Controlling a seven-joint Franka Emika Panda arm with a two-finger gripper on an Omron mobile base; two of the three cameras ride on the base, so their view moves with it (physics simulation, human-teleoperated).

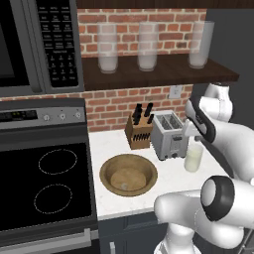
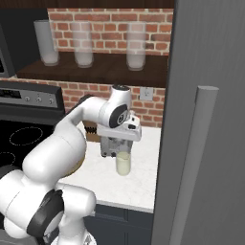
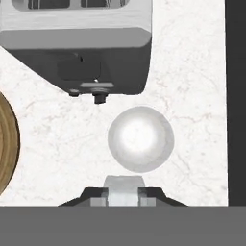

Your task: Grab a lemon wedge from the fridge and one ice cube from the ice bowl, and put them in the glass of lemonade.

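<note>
three frosted glasses (image 1: 148, 46) line the wooden shelf (image 1: 158, 74), apparently empty.

the wooden bowl (image 3: 6, 146) is cut off by the hand view's edge at nine o'clock, and the toaster (image 3: 77, 41) by its edge at twelve. a whitish block (image 3: 124, 188) sits between the finger tips at six o'clock, too blurred to name. in the right base view the arm hides most of the toaster (image 2: 109, 147), and the microwave (image 1: 30, 44) runs off the left base view's edge at ten o'clock.
</note>
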